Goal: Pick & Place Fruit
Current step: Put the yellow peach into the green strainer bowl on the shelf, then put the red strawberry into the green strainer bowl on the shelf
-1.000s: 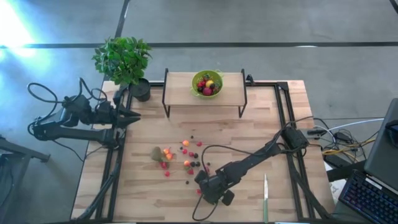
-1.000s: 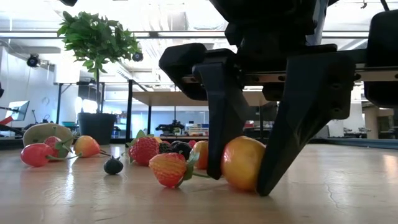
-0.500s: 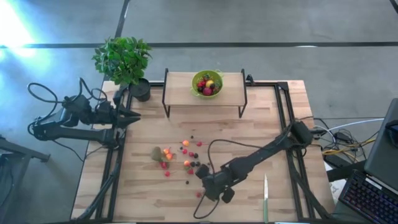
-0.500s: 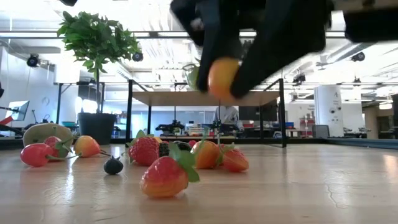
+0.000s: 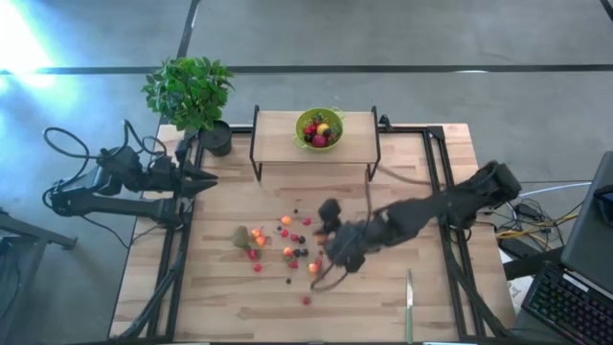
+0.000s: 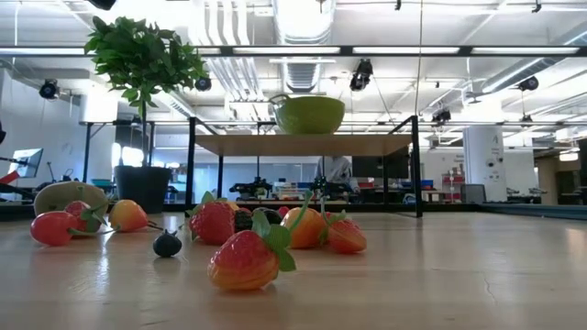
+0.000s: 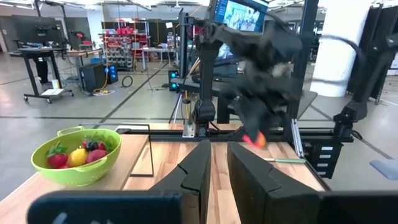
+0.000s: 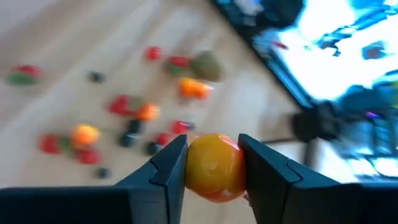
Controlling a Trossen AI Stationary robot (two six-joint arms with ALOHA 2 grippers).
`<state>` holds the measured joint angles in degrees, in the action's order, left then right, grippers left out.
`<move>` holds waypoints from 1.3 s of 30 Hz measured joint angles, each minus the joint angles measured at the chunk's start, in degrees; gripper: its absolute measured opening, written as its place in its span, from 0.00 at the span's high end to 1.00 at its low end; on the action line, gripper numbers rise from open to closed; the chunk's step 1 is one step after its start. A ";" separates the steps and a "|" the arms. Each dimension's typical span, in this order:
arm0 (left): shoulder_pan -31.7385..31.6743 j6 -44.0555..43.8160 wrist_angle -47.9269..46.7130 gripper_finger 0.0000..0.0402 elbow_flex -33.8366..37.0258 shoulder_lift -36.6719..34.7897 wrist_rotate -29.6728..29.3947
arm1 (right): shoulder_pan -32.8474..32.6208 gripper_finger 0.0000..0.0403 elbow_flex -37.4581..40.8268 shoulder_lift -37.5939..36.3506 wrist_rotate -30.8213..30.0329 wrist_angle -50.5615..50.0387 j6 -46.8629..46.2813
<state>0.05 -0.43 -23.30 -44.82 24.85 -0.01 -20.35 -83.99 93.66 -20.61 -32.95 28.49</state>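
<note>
My right gripper [image 8: 213, 163] is shut on a round orange-yellow fruit [image 8: 214, 168], high above the table's near middle [image 5: 316, 266]; the left wrist view shows it in the air [image 7: 255, 138]. The other fruits [image 5: 283, 244] lie scattered on the wood, with the brown kiwi [image 5: 240, 236] at their left end; they sit in a row in the low view [image 6: 243, 259]. The lime-green bowl [image 5: 319, 129] with fruit inside stands on a raised shelf. My left gripper [image 5: 209, 179] waits at the table's left edge, fingers a narrow gap apart [image 7: 219, 163]. My right gripper pinches the orange-yellow fruit [image 8: 214, 177] between its two fingers [image 8: 169, 165], one on each side of its round body. The fruit is lifted clear of the table, with the scattered fruits far below it.
A potted plant [image 5: 189, 91] stands at the far left corner. The shelf [image 5: 278, 144] under the bowl stands on thin black legs at the far middle. A green-handled knife [image 5: 409, 302] lies near the front right. Bare wood lies to the right and near side of the fruits.
My right gripper, shut on the orange-yellow fruit, rose from the tabletop and swung toward the far edge, leaving the low view. The fruit went from resting on the wood to lifted clear. A strawberry beside it shifted slightly as the fingers left.
</note>
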 joint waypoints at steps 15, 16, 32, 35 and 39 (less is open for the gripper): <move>0.00 -0.01 0.15 0.84 0.02 0.43 -0.02 | 26.06 0.67 -0.11 -7.79 0.98 3.33 1.18; -0.02 0.00 0.13 0.84 0.01 0.43 -0.02 | 28.01 0.67 -0.11 -7.43 2.31 3.78 0.60; -0.04 0.00 0.12 0.84 0.00 0.43 -0.02 | 45.56 0.63 -0.11 -1.79 13.62 4.94 -14.43; -0.04 0.00 0.14 0.84 0.01 0.43 -0.02 | 45.56 0.55 -0.11 -0.82 13.35 4.98 -14.41; -0.04 0.00 0.15 0.84 0.01 0.43 -0.02 | 45.52 0.46 -0.11 0.01 13.29 5.31 -14.58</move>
<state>0.01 -0.43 -23.16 -44.81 25.28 -0.03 25.17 -84.09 93.67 -7.31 -27.64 13.91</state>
